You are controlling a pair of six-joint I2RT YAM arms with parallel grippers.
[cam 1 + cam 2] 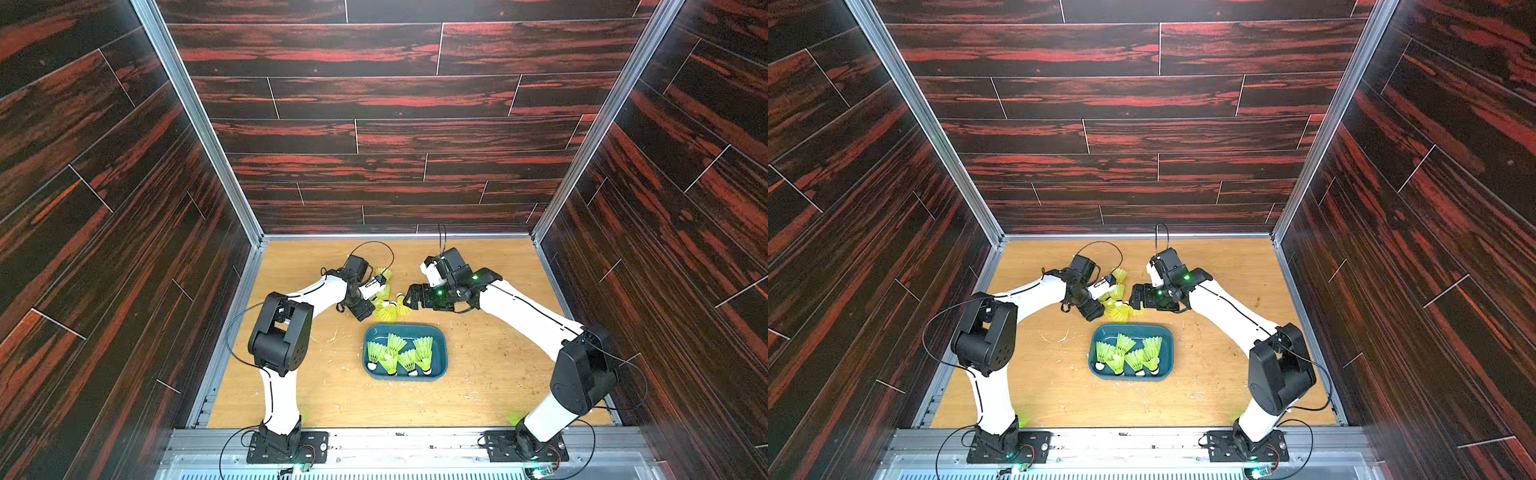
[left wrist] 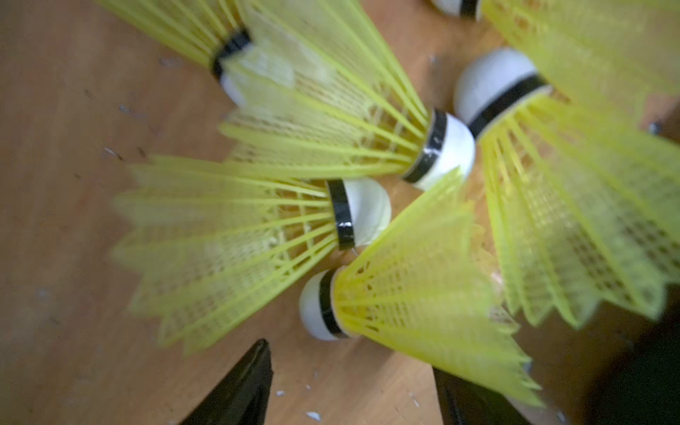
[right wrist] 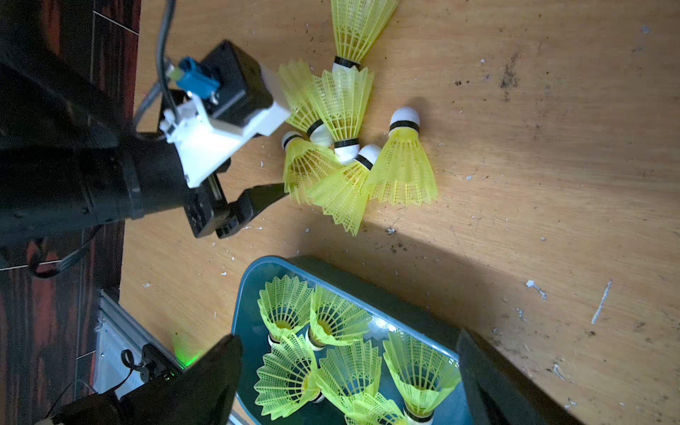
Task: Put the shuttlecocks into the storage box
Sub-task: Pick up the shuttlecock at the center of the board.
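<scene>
1. Biggest risk imo: the loose shuttlecocks [image 3: 346, 147] lie in a tangled heap just past the storage box [image 1: 405, 327]'s far rim. Skirts overlap, so a pinch could drag two or flick one away.
2. Left gripper [image 2: 349, 358] is down at that heap, jaws partly apart, holding nothing.
3. Right gripper [image 3: 347, 335], also past that rim, gapes wide and empty.
4. Neon yellow mesh cones, white tips, black bands. A handful stand nose-down inside the box.

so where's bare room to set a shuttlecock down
Box: bare strip along its far rim and right wall; shuttlecocks fill the rest. Table: bare wood either side of the box. Crowded: the loose pile beyond it.
</scene>
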